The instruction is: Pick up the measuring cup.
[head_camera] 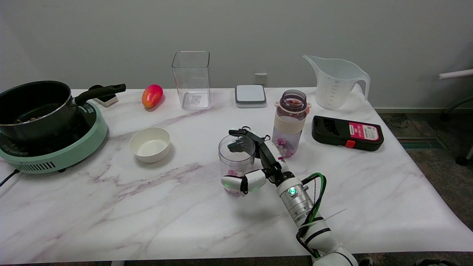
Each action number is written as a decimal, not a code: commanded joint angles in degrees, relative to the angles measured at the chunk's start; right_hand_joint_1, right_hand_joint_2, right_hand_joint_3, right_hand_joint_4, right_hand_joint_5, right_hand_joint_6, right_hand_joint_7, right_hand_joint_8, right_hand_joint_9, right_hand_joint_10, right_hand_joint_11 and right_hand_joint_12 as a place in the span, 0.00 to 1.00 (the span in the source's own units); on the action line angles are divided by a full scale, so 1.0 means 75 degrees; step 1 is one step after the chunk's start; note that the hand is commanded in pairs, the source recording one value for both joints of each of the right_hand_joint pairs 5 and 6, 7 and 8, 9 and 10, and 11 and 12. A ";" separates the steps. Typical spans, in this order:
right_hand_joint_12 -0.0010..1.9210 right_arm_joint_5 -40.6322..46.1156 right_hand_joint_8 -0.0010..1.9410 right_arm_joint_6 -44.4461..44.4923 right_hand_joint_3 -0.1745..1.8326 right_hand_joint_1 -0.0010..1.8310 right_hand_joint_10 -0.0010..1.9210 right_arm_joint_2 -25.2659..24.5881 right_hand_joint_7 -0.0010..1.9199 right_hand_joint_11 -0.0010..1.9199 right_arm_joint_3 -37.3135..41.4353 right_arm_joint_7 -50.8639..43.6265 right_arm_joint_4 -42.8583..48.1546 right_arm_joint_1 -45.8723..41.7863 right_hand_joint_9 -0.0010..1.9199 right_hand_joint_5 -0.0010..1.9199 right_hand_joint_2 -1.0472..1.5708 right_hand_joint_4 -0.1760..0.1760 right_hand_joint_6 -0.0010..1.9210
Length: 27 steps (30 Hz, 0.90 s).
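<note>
**My fingers around the small clear cup, the measuring cup far behind**

At the far left a black pot [35, 107] sits on a green cooker [55, 153], its handle pointing right. Behind the handle lies a small black-and-white thing I cannot make out. A red-and-yellow mango [152, 95] rests near the back edge, with a white bowl [150, 144] nearer the front. A tall clear square container [191, 79] stands next, a small sticker low on it, too small to read. A flat grey-and-white box [250, 95] lies beside it.

My right hand [255, 162] wraps a small clear cup [236, 162] with pink bits in the bottom: thumb low across its front, other fingers curled round its far side. The cup stands on the table [111, 221].

Just right of it stands a clear bottle [290, 123] holding pink and white pieces. Behind, at the back right, stands the measuring cup [334, 83], its printed scale unreadable, well apart from my hand. A black case [346, 133] carries a red-and-white label, the writing too small to read.
</note>
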 commanded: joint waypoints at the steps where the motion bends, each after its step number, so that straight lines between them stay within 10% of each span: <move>1: 0.30 0.0034 0.42 0.0026 0.44 0.75 0.42 0.0034 0.43 0.30 0.0112 0.0093 -0.0025 0.0038 0.42 0.28 0.48 0.50 0.28; 20: 0.38 0.0111 0.58 -0.0038 0.37 0.77 0.55 0.0056 0.59 0.38 0.0252 0.0093 -0.0046 0.0060 0.55 0.38 0.56 0.50 0.38; 27: 0.54 0.0140 0.74 -0.0029 0.43 0.75 0.71 0.0065 0.75 0.54 0.0274 0.0093 -0.0046 0.0090 0.71 0.65 0.64 0.50 0.65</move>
